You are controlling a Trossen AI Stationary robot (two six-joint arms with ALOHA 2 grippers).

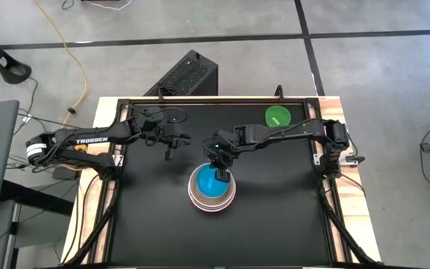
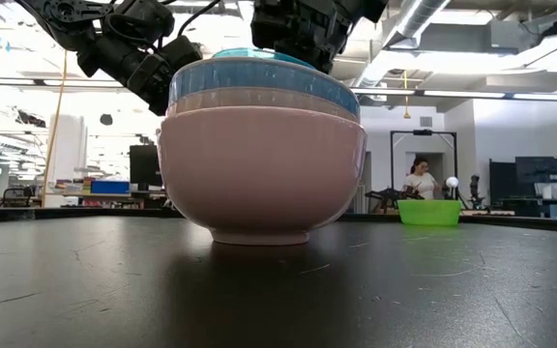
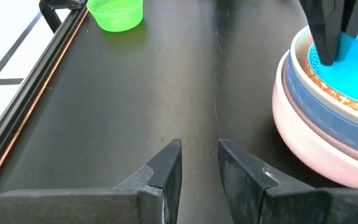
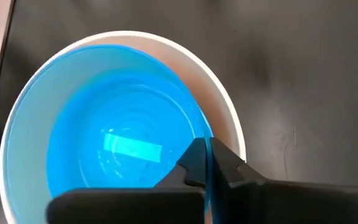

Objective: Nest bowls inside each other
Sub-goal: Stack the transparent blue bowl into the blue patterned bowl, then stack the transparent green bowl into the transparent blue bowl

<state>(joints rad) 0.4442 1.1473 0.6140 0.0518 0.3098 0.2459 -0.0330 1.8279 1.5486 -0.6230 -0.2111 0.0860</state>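
Note:
A stack of bowls stands mid-table on the foot of its pink outer bowl. A larger blue bowl is nested in it, and a bright blue bowl lies innermost. My right gripper reaches down into the stack from the far side and is shut on that innermost bowl. My left gripper hangs open above bare table to the left of the stack, with nothing between its fingers. A small green bowl stands upright alone at the far right. My right gripper pinches the bright blue bowl's rim, with one finger inside the bowl and one outside. The fingers slant down from above and from the table's far side. The bowl sits tilted inside the stack. Whether it rests fully on the bowl below I cannot tell.
A black mat covers the table inside a raised frame. The mat lies bare in front of and beside the stack. A person sits in the room beyond the far edge.

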